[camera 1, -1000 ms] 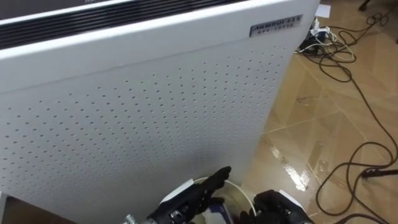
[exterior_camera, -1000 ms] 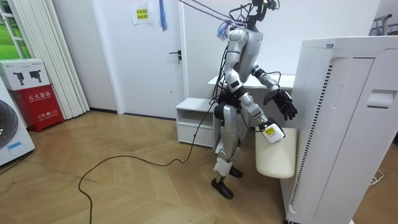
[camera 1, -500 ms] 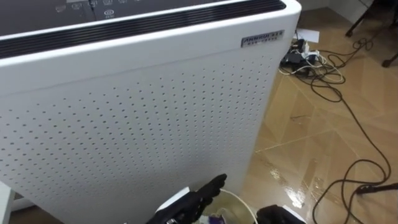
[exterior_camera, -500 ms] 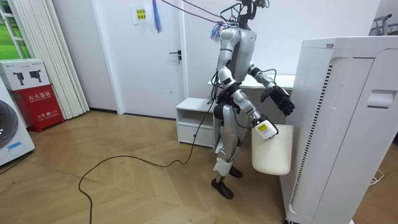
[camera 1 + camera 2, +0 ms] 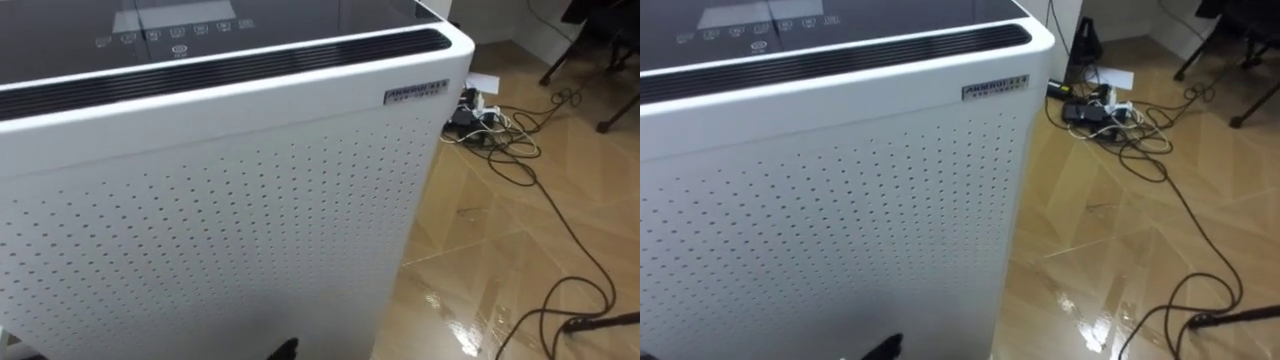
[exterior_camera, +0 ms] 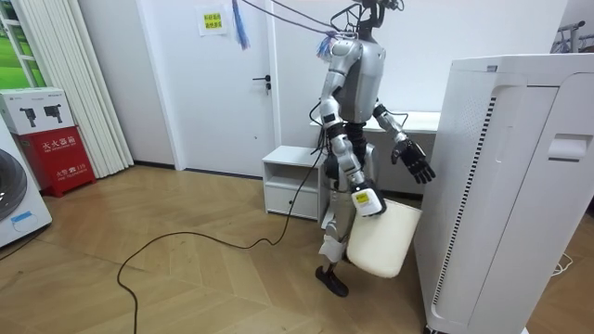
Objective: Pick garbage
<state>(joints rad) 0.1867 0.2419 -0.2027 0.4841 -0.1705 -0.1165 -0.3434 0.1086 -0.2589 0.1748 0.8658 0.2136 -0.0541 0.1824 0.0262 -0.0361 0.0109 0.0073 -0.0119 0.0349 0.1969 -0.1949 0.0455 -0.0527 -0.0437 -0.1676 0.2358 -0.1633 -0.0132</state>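
We see the robot standing upright on both legs, its torso turned toward the room view's right. Its left arm is bent at the elbow, with the forearm reaching forward at about waist height. The left robot hand is held out in the air, dark fingers spread and relaxed, holding nothing. In the eye views, one dark fingertip pokes up at the bottom edge. The right arm hangs down beside the body, slightly bent. The right robot hand sits low before the thigh, closed on the rim of a white bin.
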